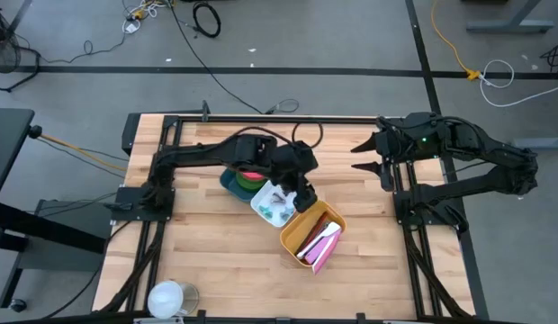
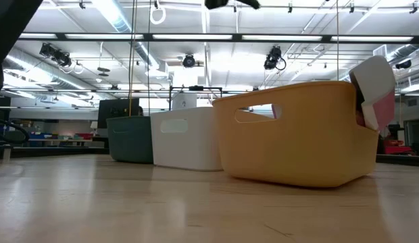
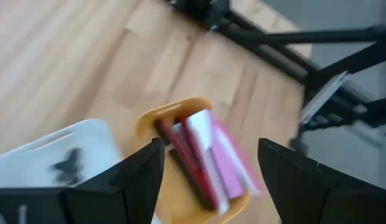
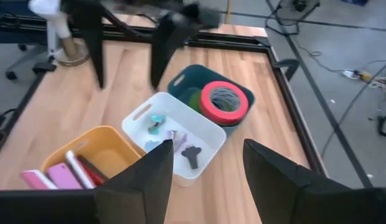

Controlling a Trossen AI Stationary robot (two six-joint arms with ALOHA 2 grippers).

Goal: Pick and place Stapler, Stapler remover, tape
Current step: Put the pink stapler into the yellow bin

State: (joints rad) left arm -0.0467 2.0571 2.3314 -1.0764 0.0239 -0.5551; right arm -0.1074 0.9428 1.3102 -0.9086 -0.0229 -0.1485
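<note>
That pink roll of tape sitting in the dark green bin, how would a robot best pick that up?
Probably from straight above. The roll of tape lies nearly flat on top of the teal bin, its hole facing up and its ring clear of the rim. One finger could go into the hole and one outside, pinching the ring's wall. The bin's sides block a sideways approach.

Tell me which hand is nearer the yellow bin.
Left. The left hand hovers open well above the yellow bin and white bin; the right hand waits open near the table's far right edge.

Dark arms (image 1: 216, 151), seemingly matte fingers (image 3: 118, 183)
</note>
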